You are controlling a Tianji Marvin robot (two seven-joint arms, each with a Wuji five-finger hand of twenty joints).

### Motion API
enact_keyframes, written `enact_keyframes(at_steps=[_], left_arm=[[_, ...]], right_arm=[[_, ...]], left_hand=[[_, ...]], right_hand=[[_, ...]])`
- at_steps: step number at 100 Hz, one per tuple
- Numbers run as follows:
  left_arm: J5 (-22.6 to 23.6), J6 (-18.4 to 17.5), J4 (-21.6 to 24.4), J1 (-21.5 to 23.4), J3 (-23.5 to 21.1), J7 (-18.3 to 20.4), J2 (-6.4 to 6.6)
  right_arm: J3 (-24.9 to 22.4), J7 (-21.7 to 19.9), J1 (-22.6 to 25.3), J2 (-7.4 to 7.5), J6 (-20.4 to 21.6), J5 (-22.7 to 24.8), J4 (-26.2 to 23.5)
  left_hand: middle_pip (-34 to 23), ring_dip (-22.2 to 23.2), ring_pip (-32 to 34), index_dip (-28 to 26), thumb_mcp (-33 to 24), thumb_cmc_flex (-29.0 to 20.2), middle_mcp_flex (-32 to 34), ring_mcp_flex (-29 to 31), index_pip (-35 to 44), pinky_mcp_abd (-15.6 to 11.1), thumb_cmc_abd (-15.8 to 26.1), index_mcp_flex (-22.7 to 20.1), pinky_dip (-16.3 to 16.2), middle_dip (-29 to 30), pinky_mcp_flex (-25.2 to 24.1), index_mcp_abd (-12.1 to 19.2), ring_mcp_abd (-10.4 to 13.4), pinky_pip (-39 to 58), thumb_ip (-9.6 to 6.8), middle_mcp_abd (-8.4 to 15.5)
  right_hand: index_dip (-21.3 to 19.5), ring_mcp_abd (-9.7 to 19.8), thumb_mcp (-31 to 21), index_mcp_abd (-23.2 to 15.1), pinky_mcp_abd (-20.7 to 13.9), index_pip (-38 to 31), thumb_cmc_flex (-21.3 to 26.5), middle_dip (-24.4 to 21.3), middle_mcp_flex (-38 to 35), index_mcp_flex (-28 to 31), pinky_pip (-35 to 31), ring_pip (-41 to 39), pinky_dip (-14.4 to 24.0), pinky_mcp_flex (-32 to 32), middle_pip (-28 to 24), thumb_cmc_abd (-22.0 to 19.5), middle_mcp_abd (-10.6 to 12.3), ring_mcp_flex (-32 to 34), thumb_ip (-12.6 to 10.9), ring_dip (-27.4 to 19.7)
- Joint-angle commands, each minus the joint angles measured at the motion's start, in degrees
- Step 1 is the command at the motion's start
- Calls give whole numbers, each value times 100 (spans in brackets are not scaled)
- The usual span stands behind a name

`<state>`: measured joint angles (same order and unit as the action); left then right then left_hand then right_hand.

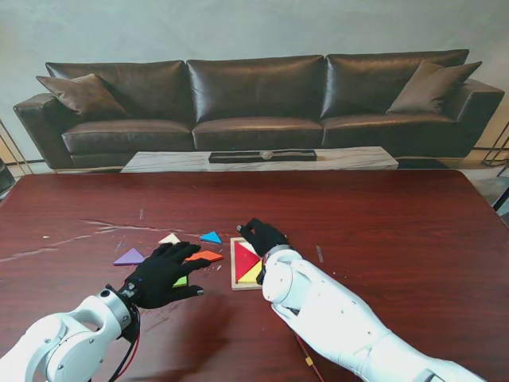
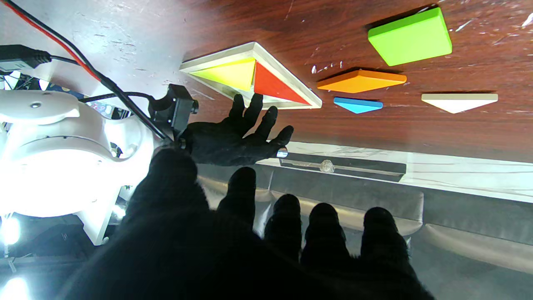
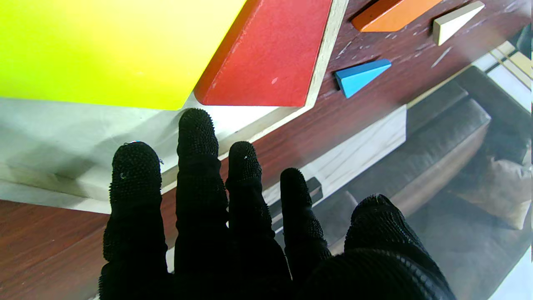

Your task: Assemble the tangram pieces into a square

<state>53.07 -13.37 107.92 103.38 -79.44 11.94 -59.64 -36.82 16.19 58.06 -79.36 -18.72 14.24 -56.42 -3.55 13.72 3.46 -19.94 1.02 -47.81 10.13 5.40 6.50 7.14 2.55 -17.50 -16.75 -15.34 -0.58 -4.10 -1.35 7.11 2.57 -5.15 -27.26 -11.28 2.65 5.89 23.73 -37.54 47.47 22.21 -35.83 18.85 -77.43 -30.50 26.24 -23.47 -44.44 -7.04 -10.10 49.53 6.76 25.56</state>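
Tray point(image 1: 235, 264): your square wooden frame sits mid-table, just right of the loose pieces.
Red triangle point(image 1: 245, 257): seated in tray, on its left side.
Yellow triangle point(image 1: 252, 274): seated in tray at the side nearer to you, edge against the red one.
Tray remainder: bare floor visible in the right wrist view; in the stand view the right arm covers most of it.
Right hand point(image 1: 262, 235): fingers partly curled, half open, gripping nothing, over the tray's far edge. Contact with the rim: can't tell.
Orange piece point(image 1: 206, 256): flat on table, just left of tray, beside the left hand's fingers.
Blue triangle point(image 1: 211, 237): small, loose, farther from you than orange, near the tray's far-left corner.
White triangle point(image 1: 169, 239): loose, left of blue.
Purple triangle point(image 1: 129, 258): loose, farthest left.
Green piece point(image 1: 181, 281): mostly hidden under the left hand in the stand view; left wrist view shows it flat on the table.
Left hand point(image 1: 165, 273): fingers extended and apart, empty, over green, fingertips toward orange.
Table point(image 1: 398, 231): dark red wood, scuffed.
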Motion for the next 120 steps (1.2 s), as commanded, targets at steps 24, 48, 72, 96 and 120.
enact_keyframes(at_steps=[24,48,72,96,120], left_arm=[[80,37,102,47,-31,69,23],[169,138,197,108,-85,121,24],[346,194,236,98,-132,26,12],[464,355,299,77,-197,28,4],[474,511,282,-49,-238,79,-1]], right_arm=[[-48,-51,101,-26,148,-188,-63],[-134,-59,162,64,138,-87,-254],[-372,-83,354,394,252,525,-772],[-1081,-607,917,1015,730,1477,-1746],[-2198,-1705,1690,1576,1603,2310,-2605]], left_hand=[[77,-2,-109,-83,52,-141,61,-43,9,-14,149,-87,-60,-6,-6,42,121,-87,-163,133],[74,2,-103,-85,53,-152,58,-34,22,-18,150,-104,-59,-8,0,43,103,-85,-162,132],[68,9,-95,-81,53,-155,57,-31,24,-7,73,-95,-56,-11,5,38,85,-83,-169,117],[68,14,-90,-73,44,-149,37,-28,17,3,13,-64,-50,-11,7,7,61,-81,-175,115],[61,21,-83,-63,38,-145,20,-27,5,11,-80,-28,-46,-13,10,-13,56,-78,-183,117]], right_hand=[[-12,-77,74,-99,16,2,-174,27,-58,-39,-25,102,140,-69,19,-216,16,23,-136,7],[-15,-149,90,-99,0,45,-208,12,104,-113,85,192,121,66,76,-210,16,-218,-132,-9],[20,175,142,-217,-243,370,-697,-138,1139,-435,806,751,-154,1164,539,-162,92,-1672,-131,-144],[119,376,98,-378,-424,1091,-1172,-359,1601,-472,1447,1312,-555,1863,1154,-234,275,-2440,-129,-338],[221,54,120,-521,-459,1786,-1771,-718,1667,-563,2095,2082,-931,2342,2094,-688,494,-2886,-114,-706]])
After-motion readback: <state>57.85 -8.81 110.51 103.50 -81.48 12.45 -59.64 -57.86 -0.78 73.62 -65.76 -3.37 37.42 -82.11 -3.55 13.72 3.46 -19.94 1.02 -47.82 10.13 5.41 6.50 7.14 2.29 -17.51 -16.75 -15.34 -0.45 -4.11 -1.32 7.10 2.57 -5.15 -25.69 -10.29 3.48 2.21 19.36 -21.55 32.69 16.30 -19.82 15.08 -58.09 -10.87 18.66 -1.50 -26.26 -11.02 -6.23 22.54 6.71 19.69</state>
